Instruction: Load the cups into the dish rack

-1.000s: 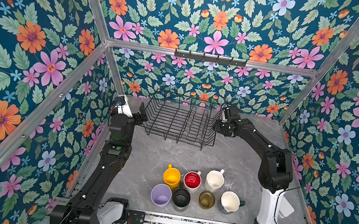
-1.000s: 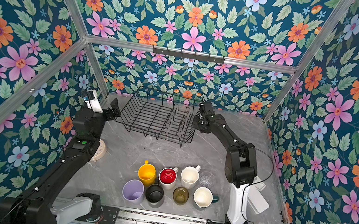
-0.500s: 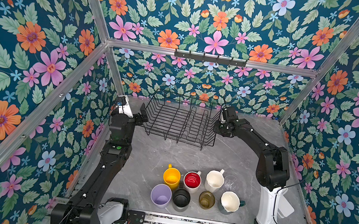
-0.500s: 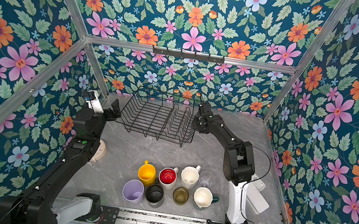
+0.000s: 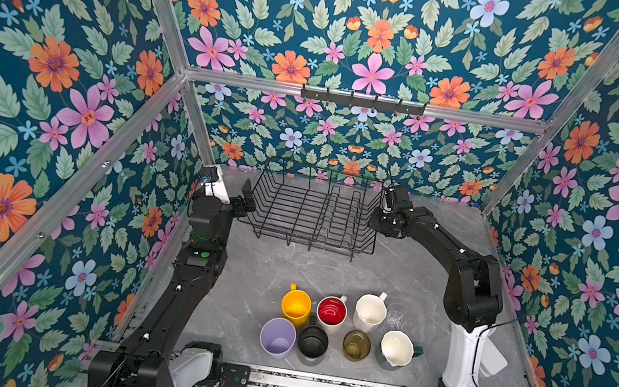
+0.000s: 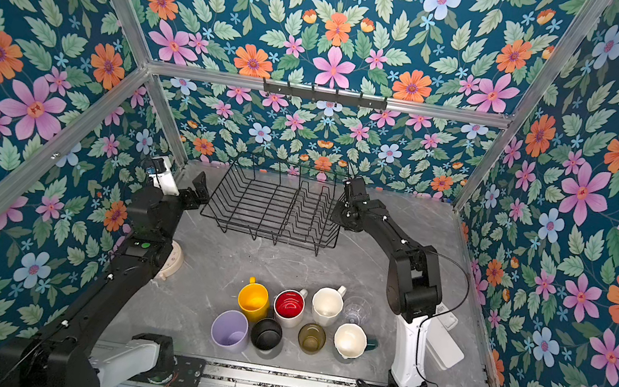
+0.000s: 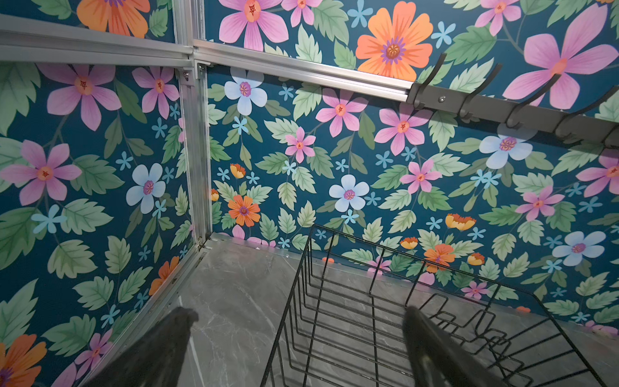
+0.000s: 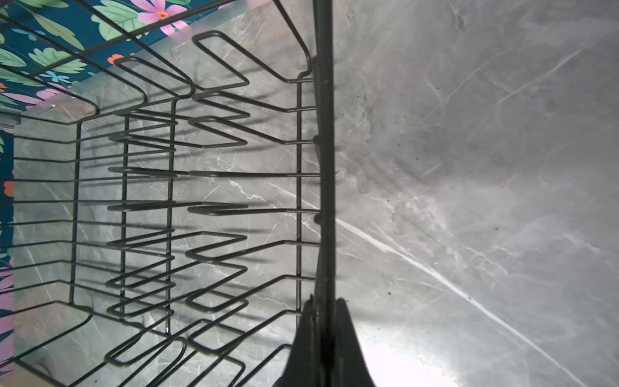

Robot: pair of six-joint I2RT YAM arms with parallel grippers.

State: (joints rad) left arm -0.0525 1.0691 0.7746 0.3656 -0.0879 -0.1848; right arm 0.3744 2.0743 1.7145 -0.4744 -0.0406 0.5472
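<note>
Floral-papered walls closed in a grey marbled worktop, with a black hook rail fixed high on the back wall. Against that wall stood the dish rack, empty, with both arms reaching towards its ends. The right gripper was at the right end, its jaws pressed together on the top rim wire, as the right wrist view showed plainly. The left gripper was high above the worktop with its jaws wide apart, the rack's left rim lying below and ahead of them and nothing yet pinched. All eight cups stood well apart from the rack in a tight cluster at the front of the worktop: in the back row the yellow mug, white mug with red inside, cream mug and clear glass; in the front row the lilac tumbler, black mug, amber glass and teal mug with white inside. The step in hand looked like taking a right-handed hold of the rack, probably to shift it, so loading had not begun. Next, the right arm would have to move evenly so the rack did not twist or tip.
</note>
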